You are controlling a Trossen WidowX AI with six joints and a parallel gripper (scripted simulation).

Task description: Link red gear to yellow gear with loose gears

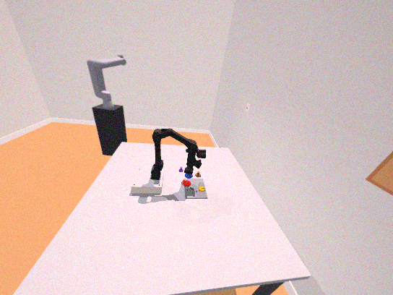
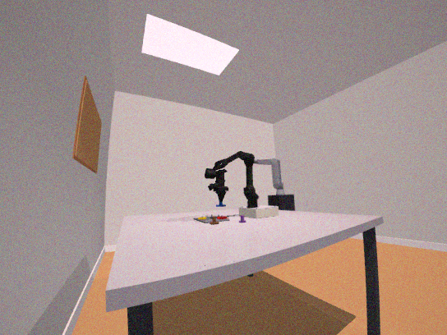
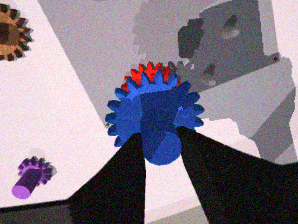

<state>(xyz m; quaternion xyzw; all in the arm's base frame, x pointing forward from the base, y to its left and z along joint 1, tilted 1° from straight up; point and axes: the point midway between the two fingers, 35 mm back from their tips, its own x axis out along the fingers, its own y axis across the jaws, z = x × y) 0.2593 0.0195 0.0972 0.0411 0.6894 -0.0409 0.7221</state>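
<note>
The pale table carries the grey board, below the gripper; the brown gear and purple gear stand near it, lower than its fingertips.

The board lies on the table (loose gears nearby).

Looks like some kind of robotics lab to me: black arm on a big pale table, plus a grey arm on a black pedestal. Plain walls, orange floor, bright ceiling panel, pretty bare-bones.
</note>
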